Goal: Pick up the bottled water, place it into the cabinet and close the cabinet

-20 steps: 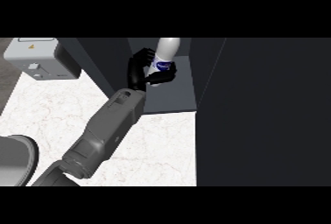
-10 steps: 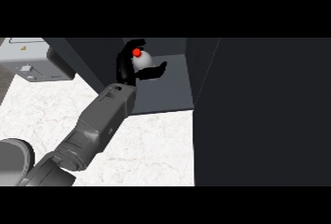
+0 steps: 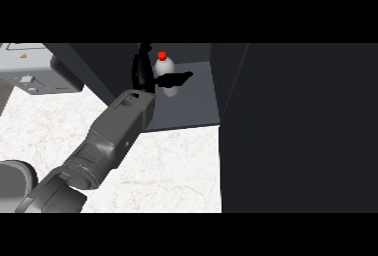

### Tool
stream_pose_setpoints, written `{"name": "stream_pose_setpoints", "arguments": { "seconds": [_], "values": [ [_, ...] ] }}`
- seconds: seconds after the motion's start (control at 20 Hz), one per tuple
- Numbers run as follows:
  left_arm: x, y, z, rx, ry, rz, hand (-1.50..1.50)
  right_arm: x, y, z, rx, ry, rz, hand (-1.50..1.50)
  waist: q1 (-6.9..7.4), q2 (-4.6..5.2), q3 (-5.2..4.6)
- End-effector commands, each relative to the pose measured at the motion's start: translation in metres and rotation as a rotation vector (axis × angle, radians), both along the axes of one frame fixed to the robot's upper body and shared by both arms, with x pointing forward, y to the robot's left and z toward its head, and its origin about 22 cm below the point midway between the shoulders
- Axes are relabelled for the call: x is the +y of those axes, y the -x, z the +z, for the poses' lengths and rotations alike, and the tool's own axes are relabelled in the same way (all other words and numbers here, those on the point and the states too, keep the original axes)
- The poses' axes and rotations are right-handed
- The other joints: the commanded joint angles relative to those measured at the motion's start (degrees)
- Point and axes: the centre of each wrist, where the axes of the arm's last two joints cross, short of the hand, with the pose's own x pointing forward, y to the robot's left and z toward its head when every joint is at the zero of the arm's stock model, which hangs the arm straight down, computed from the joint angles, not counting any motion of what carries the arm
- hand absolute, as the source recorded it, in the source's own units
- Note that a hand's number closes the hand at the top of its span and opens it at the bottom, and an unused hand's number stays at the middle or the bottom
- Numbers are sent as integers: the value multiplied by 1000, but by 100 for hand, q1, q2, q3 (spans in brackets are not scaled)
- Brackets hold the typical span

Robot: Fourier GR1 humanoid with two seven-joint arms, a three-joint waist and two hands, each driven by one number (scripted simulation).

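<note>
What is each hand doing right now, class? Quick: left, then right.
Left hand: open, fingers spread beside the bottled water standing in the cabinet.
Right hand: not in view.

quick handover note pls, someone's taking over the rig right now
Left hand: inside the cabinet, fingers open beside the bottle, thumb across its front.
Right hand: not in view.
Bottle: upright on the cabinet floor, red cap up.
Done: bottle is in the cabinet.
Left: draw the arm out without tipping the bottle, then shut the dark door, open at the right.
</note>
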Motion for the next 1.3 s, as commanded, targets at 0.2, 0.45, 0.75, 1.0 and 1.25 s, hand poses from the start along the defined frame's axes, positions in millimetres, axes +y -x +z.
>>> {"name": "stream_pose_setpoints", "arguments": {
  "seconds": [0.2, 0.45, 0.75, 1.0, 1.25],
  "values": [
    [-4, -7, 22, -159, 194, -187, -150, 2, 5, 13, -10, -50, 15, -150, 157, -54, -6],
    [-38, -2, 27, -177, 252, -308, -150, 6, 1, 11, -18, -68, 6, -150, 304, -134, 6],
    [-29, 3, 11, -187, 298, -316, -150, 8, 7, 26, -12, -62, -7, -150, 398, -161, 6],
    [-37, 12, 12, -176, 309, -320, -150, 17, 10, 31, 3, -60, -17, -150, 483, -242, 8],
    [-42, 31, 3, -155, 385, -421, -150, 17, 10, 26, 7, -57, -31, -150, 592, -281, 9]
  ]
}}
